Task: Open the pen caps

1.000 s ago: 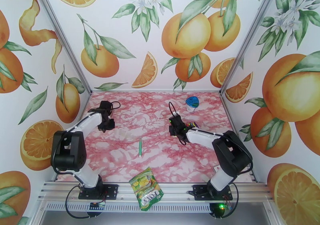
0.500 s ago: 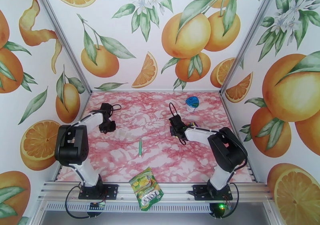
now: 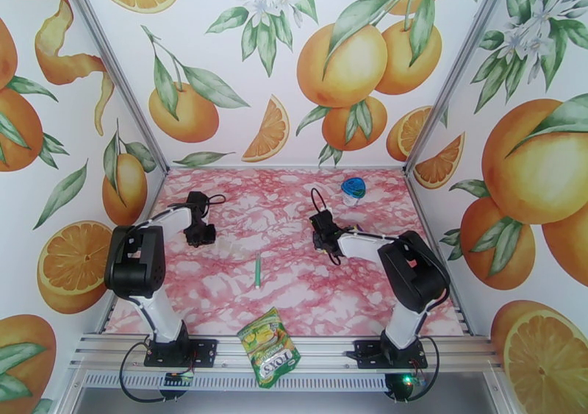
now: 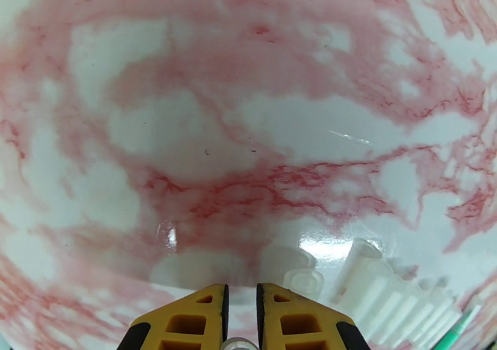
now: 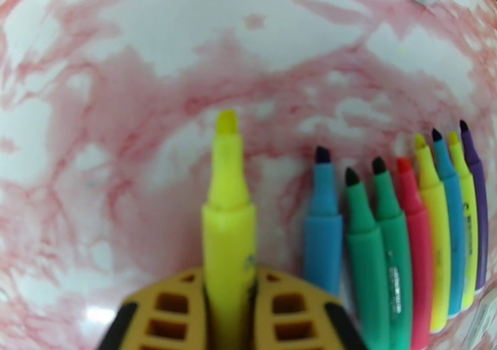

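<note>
My right gripper (image 5: pixel 228 276) is shut on a yellow marker (image 5: pixel 227 221) whose bare tip points away from me, with no cap on it. Beside it on the table lie several uncapped markers (image 5: pixel 397 245) in a row: blue, green, red, yellow, purple. From above, this gripper (image 3: pixel 321 233) sits just left of that row (image 3: pixel 355 229). My left gripper (image 4: pixel 241 289) hovers low over the table, shut, with a small clear pen cap (image 4: pixel 239 344) showing between its fingers. Several more clear caps (image 4: pixel 373 286) lie just right of it. A green pen (image 3: pixel 258 270) lies alone mid-table.
A blue-lidded round container (image 3: pixel 353 190) stands at the back right. A green-yellow snack packet (image 3: pixel 270 347) overhangs the table's near edge. Printed walls close in the left, back and right sides. The left gripper (image 3: pixel 199 233) is near the left wall.
The left arm has folded in and its gripper has edged slightly right. The right arm's elbow has swung left while its gripper stays by the marker row.
</note>
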Robot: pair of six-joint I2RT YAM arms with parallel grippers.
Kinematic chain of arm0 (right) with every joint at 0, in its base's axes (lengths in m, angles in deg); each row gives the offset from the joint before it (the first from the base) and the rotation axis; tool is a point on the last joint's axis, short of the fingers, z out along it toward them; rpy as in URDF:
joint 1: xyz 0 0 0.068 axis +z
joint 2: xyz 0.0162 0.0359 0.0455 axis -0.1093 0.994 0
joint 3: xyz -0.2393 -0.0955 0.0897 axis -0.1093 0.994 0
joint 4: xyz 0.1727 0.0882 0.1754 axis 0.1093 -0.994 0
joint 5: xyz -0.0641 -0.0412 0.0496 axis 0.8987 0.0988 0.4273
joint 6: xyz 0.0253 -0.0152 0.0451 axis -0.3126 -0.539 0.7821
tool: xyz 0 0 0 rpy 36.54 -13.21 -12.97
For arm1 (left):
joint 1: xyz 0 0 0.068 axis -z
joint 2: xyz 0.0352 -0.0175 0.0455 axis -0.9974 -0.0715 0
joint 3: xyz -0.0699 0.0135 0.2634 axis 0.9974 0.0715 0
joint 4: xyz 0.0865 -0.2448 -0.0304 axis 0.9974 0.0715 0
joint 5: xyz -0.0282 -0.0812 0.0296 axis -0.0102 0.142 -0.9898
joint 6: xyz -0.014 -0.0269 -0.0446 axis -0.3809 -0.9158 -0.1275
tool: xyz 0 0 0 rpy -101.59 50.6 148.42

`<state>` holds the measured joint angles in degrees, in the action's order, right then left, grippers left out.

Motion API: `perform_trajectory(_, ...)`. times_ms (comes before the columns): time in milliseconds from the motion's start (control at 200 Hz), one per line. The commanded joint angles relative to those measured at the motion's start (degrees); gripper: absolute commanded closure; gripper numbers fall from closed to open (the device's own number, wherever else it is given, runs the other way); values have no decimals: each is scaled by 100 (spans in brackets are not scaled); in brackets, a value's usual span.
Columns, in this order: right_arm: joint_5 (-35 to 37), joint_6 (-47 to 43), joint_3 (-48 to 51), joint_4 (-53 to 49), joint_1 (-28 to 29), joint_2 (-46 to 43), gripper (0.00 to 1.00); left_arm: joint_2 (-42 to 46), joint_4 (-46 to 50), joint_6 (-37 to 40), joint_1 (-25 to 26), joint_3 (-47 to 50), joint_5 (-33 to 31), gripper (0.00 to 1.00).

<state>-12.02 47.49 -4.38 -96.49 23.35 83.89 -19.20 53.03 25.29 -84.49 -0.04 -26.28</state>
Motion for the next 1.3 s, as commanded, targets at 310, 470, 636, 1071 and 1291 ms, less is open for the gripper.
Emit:
perform_trajectory(310, 177, 56, -172, -198, -58, 238, 80, -108, -46, 136, -31, -93, 433, 81)
perform_trajectory(470, 168, 65, -192, -255, -60, 236, 77, -82, -56, 147, -34, -75, 465, 77)
perform_trajectory(636, 170, 65, -215, -328, -57, 198, 74, -72, -54, 146, -34, -69, 494, 75)
perform_trajectory(1071, 475, -248, -108, -550, 30, -359, 63, 134, -13, 110, -32, -91, 521, 69)
perform_trajectory(1291, 262, -336, -196, -591, 277, -697, 58, 358, 56, 65, -35, -105, 367, 68)
